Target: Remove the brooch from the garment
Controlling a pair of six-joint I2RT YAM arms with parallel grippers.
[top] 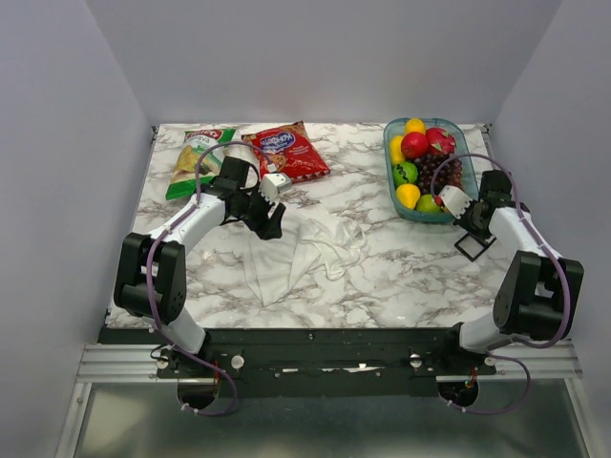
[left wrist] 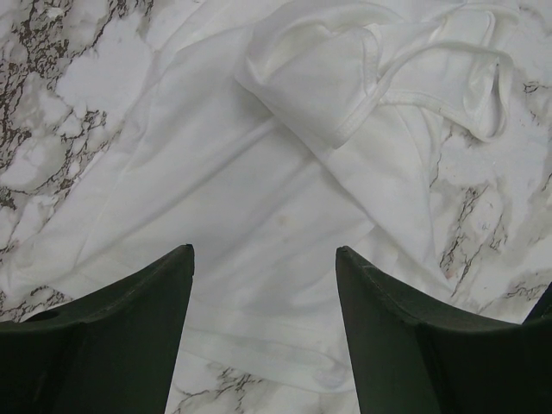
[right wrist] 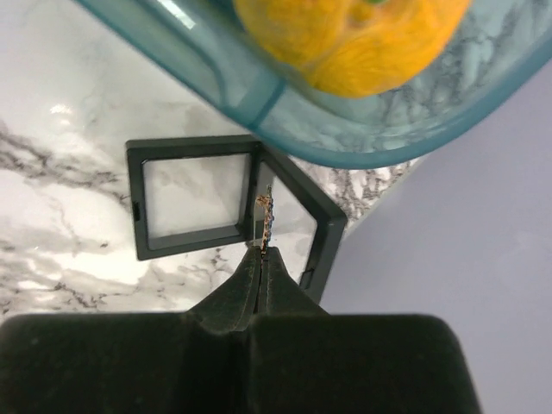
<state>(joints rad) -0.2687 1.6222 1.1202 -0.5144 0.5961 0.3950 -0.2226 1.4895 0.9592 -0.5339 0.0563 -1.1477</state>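
Right gripper (right wrist: 261, 257) pinched fully together at the tips, nipping the lower edge of the brooch (right wrist: 266, 216), seen edge-on as a thin, glinting, golden-brown sliver standing just beyond the fingertips. Off the garment already, by the look of it. Likely light, rigid and spiky, with a pin at the back; small enough to twist or slip from smooth pads, so best held by the rim, as here, not by the pin. Directly beneath and ahead of the tips, an open black frame box (right wrist: 191, 146): square, hard plastic, clear film panes in both halves. Further ahead, a translucent teal bowl (right wrist: 216, 82) with a matte orange fruit (right wrist: 345, 43), all on glossy veined marble (right wrist: 60, 181). Left gripper (left wrist: 263, 252) spread wide and empty, hovering over the garment (left wrist: 259, 172): soft, white, crumpled, hems folded over just beyond its tips
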